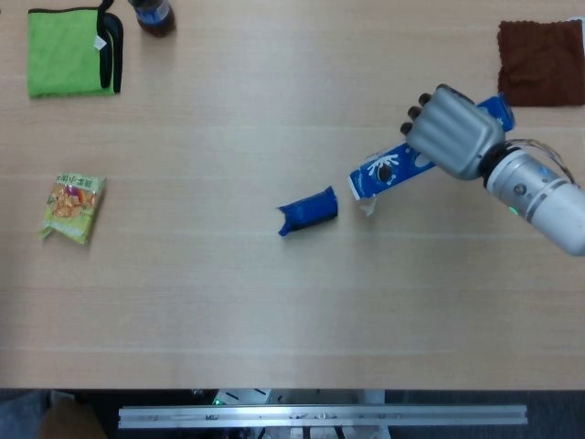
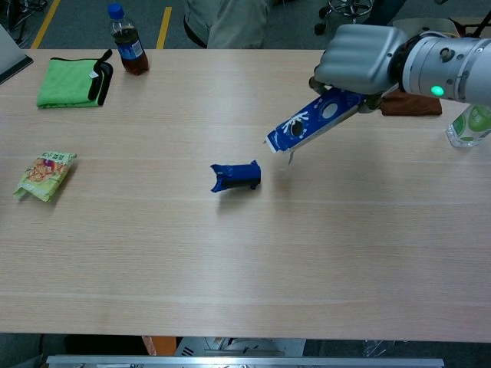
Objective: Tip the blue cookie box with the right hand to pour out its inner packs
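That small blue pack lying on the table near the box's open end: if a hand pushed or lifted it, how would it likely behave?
The blue pack looks like a soft wrapper with a crimped end, so probably light and somewhat floppy. It lies flat, so a push would likely slide it, not roll it. Its glossy film may slip in the fingers.

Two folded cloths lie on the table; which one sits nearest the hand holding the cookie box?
The brown cloth at the far right corner, just beyond the right hand. The green cloth lies across the table.

Lab, taped floor (image 2: 164, 23), office chairs (image 2: 349, 9)
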### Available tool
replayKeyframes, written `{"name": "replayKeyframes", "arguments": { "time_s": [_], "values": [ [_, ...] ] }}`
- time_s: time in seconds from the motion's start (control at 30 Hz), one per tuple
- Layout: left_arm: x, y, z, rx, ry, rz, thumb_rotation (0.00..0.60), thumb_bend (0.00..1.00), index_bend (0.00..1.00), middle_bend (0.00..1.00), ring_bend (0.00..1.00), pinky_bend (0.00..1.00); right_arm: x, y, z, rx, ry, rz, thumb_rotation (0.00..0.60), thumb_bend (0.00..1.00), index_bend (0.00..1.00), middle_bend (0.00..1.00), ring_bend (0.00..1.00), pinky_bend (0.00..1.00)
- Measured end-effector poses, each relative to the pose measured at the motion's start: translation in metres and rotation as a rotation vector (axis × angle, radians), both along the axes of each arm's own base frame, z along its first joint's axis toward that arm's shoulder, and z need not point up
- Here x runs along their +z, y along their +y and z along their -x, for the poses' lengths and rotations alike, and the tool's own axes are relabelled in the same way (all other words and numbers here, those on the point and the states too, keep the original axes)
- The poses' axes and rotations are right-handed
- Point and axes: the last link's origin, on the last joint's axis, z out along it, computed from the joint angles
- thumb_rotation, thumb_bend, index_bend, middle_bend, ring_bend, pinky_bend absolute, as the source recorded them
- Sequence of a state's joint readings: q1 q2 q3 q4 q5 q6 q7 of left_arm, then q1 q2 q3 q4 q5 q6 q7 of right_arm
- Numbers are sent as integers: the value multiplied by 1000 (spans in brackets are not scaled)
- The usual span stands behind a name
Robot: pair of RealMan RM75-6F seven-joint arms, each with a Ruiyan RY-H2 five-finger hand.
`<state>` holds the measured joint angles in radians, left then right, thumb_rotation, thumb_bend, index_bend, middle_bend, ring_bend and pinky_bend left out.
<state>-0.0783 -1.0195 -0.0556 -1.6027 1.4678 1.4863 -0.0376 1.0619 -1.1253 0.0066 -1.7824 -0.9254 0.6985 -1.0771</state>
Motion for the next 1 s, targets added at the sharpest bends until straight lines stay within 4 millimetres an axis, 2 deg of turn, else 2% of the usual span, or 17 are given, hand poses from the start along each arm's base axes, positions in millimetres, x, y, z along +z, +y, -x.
{"name": "replayKeyframes", "arguments": {
  "time_s": [0.23,0.43,0.63,1.0],
  "values": [
    [0,0,0,-2,-3,-3,600,43,135,89,141,167,13,-5,-5,0,40,43,600,219,394,357,326,467],
    [-2,0,0,-3,-5,-1,600,43,135,89,141,167,15,-5,-17,54,76,50,600,219,379,355,321,459],
    [-3,2,0,-8,-8,-1,600,42,134,89,141,167,13,-3,-14,68,119,51,600,219,379,355,320,455],
    [-3,4,-1,-13,-8,2,600,43,135,89,141,167,27,-6,-8,-36,-14,105,600,210,379,355,320,455]
  ]
}}
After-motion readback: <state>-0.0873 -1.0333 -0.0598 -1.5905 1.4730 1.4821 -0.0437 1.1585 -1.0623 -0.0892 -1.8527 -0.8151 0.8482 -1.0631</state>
